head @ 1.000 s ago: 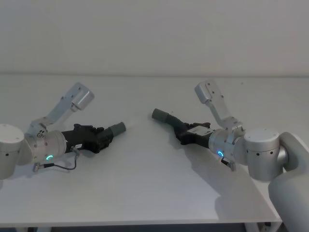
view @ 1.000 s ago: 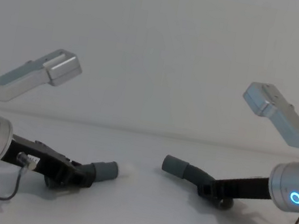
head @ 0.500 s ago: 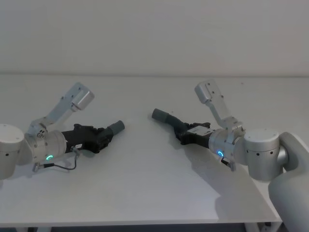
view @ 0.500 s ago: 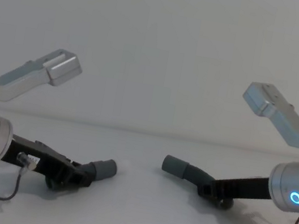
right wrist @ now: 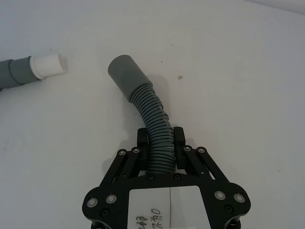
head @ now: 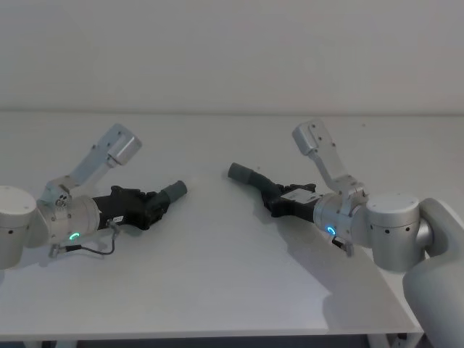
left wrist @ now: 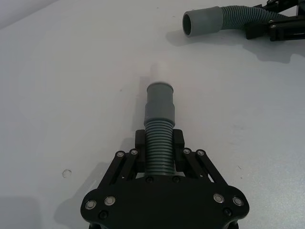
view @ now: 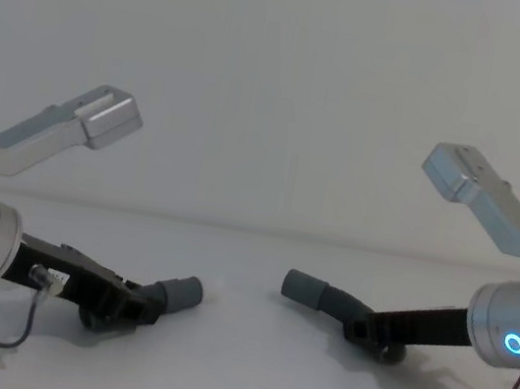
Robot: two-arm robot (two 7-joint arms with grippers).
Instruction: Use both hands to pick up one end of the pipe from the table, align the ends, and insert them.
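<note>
My left gripper (head: 154,206) is shut on the ribbed body of the straight pipe piece (left wrist: 159,125), low over the white table (head: 217,268). Its grey cuff (head: 174,191) and white spigot (left wrist: 157,70) point toward the right arm. My right gripper (head: 273,200) is shut on the ribs of the curved pipe piece (right wrist: 153,119). That piece's open grey cuff (head: 239,172) faces the left arm. A gap of bare table separates the two ends, which are not in line. In the chest view the left cuff (view: 181,293) sits lower than the right cuff (view: 306,288).
The table's front edge (head: 217,335) runs well below both arms and its right corner lies near the right arm's base. A plain pale wall (head: 232,51) stands behind. A thin cable (head: 90,249) loops from the left wrist onto the table.
The left gripper has drawn its pipe piece back a little toward the left. The right arm and its curved piece have stayed still.
</note>
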